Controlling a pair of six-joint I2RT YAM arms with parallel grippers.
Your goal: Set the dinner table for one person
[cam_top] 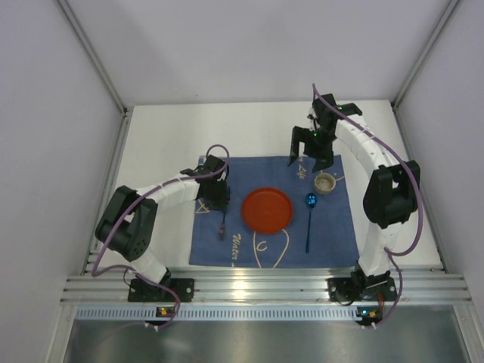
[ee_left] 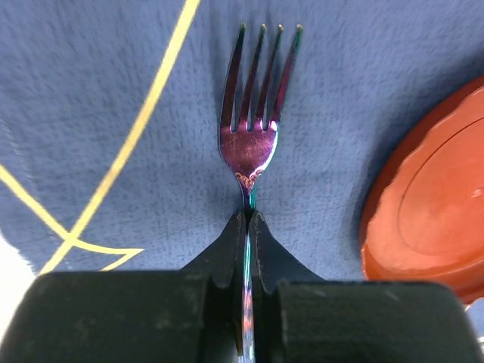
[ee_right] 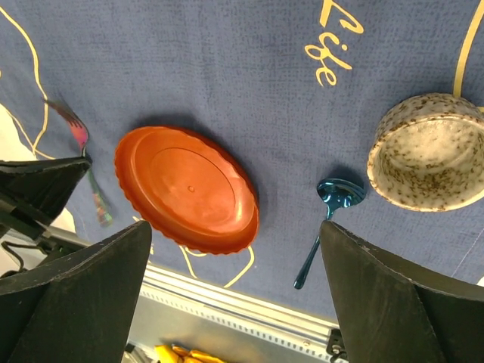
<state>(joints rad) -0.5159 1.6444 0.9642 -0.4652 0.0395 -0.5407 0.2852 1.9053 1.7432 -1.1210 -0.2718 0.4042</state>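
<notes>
My left gripper (ee_left: 247, 219) grips the fork (ee_left: 249, 144) by its handle, tines low over the cloth (ee_left: 91, 91) just left of the plate (ee_left: 431, 219). I'd lay it flat and parallel before releasing. Farther out, my right gripper (ee_right: 236, 225) hangs wide open and empty above the table (cam_top: 166, 128).

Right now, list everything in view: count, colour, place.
dinner table: one, white, under everything.
cloth: one, dark blue with yellow line drawings and lettering, on the table's near middle.
plate: one, orange-red, centre of the cloth.
fork: one, iridescent purple, left of the plate.
spoon: one, metallic blue, on the cloth right of the plate.
bowl: one, small, speckled beige, on the cloth just beyond the spoon.
rail: one, silver aluminium, along the near edge.
left claw: one, black, shut on the fork's handle.
right claw: one, black, open, above the cloth's far right part.
</notes>
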